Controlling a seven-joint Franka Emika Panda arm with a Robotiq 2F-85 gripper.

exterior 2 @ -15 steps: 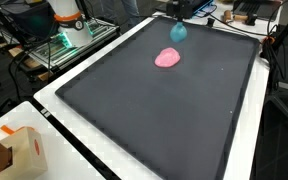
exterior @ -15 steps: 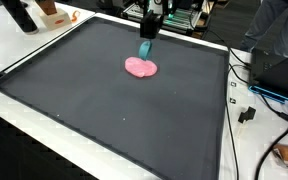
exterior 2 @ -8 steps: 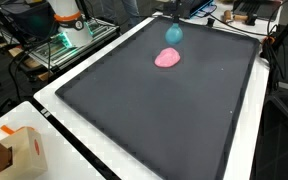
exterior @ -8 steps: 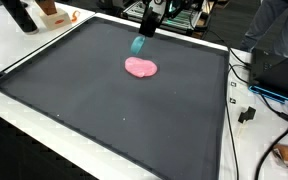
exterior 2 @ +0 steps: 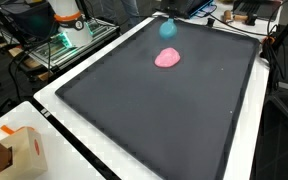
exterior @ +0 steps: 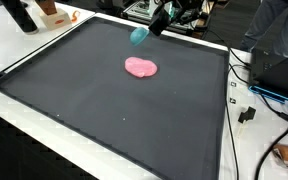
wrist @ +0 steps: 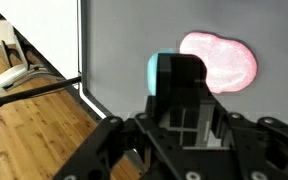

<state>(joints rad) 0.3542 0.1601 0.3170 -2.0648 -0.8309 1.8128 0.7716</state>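
Shifted toward the far edge of the black mat (exterior: 104, 120): small teal block (exterior: 139, 36), airborne beyond the flat pink blob (exterior: 140, 68).
Fingers (wrist: 189, 85) clenched on the block; the grip looks partial, so a slip could drop it past the mat rim.

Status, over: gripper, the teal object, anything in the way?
Gripper shut on teal object, held above the black mat. Pink blob lies on mat, apart from it. Nothing between them.

- The end effector (exterior: 150, 27) has shifted toward the far edge of the surface (exterior: 104, 120).
- The teal object (exterior: 139, 36) clamped in it was already in the air above the mat and still is.
- The teal object now hangs tilted.
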